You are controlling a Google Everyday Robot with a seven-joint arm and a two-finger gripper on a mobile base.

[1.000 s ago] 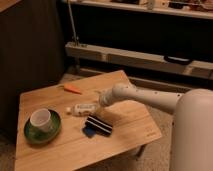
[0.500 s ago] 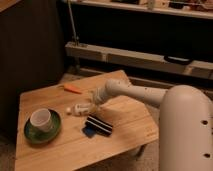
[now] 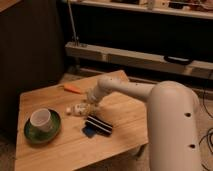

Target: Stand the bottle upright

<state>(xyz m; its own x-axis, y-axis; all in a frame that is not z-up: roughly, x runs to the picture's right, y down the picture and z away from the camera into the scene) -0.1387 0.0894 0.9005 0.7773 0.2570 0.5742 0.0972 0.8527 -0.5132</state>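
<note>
The bottle (image 3: 77, 108), small and whitish with a pale label, lies on its side near the middle of the wooden table (image 3: 60, 147), cap end pointing left. My gripper (image 3: 90, 103) is at the end of the white arm that reaches in from the right. It is low over the table, right at the bottle's right end. It is open, and the bottle rests on the wood.
A white cup (image 3: 41, 118) stands on a green plate (image 3: 31, 134) at the table's left. A black striped block (image 3: 98, 125) lies just in front of the gripper. An orange carrot-shaped thing (image 3: 73, 89) lies behind it. Dark shelving runs along the back.
The gripper has slid left and a little lower, from beside the bottle to right against its right end. The bottle seems to lie in the same place as before.
</note>
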